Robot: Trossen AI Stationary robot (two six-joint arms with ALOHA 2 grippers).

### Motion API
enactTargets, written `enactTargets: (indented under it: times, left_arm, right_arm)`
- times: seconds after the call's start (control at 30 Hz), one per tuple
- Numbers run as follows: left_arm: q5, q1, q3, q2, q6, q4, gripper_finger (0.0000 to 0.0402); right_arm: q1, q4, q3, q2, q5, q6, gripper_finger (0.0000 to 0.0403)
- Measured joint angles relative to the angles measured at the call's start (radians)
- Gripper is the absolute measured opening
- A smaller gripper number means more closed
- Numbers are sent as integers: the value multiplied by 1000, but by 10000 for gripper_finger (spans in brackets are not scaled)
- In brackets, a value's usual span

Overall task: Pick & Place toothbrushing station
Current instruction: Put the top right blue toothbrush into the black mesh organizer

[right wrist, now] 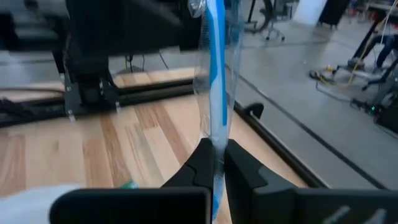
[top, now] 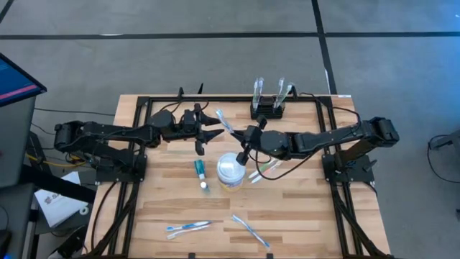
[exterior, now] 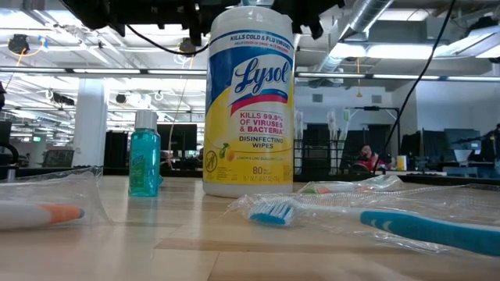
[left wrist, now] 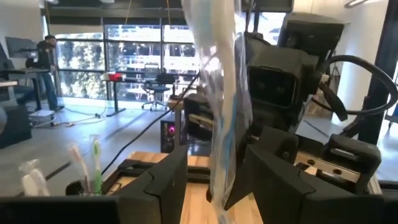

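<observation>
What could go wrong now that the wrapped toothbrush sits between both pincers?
The right pincer pinches only the bottom end of the wrapped toothbrush, so it may tilt or slip in the loose plastic. The left pincer stands open just short of the wrapper and could snag it. The Lysol wipes tub sits just below.

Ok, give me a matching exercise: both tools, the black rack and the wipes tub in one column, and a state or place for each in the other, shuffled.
1. left tool
2. right tool
3. black rack
4. wipes tub

A. middle of the table
B. shut on the wrapped toothbrush
C. far edge, brushes standing in it
D. open

Pairs: 1-D, 2-B, 3-C, 4-A
</observation>
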State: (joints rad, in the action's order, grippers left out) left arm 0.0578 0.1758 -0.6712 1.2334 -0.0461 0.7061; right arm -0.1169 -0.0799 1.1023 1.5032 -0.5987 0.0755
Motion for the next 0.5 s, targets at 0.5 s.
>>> enactTargets:
  times: [0.5]
  left_arm:
    - [28,-2,0,191,-12,256,154]
  right_arm:
    - [9,-49,0,0,25,-31,6]
